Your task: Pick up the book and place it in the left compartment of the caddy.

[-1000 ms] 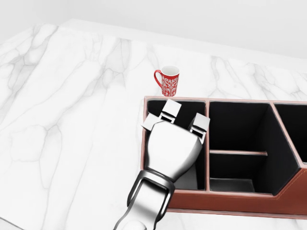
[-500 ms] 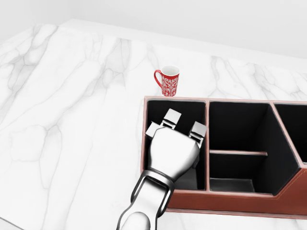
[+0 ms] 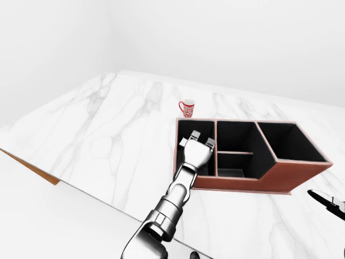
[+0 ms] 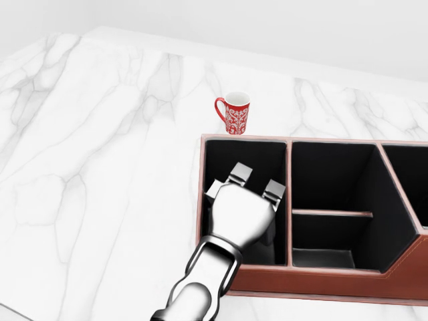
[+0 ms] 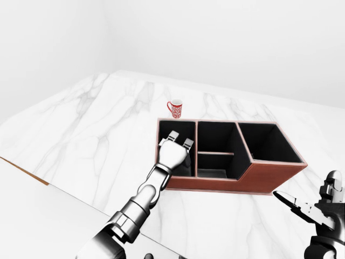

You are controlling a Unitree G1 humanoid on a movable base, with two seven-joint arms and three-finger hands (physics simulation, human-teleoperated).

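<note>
Fingers of your left hand point toward the top of the head view, down inside the left compartment of the caddy. Two of them show past the knuckles, lying side by side and fairly straight; whether they press on anything under the palm, you cannot tell from these views. A dark flat shape shows just below and to the right of the palm, against the compartment's wall; it may be the book, but it is too hidden to be sure. No book lies on the table.

Your left forearm comes up from the bottom edge of the head view and crosses the caddy's near wall into that compartment. The caddy is reddish brown outside and black inside, with a middle compartment split by a low shelf and a third compartment at the right.

Your right hand sits low at the right edge of the right-eye view, well apart from the caddy, above the table. Its fingers look spread with nothing between them.

A red mug with a white pattern stands upright on the table just beyond the caddy's top left corner, handle to the left.
</note>
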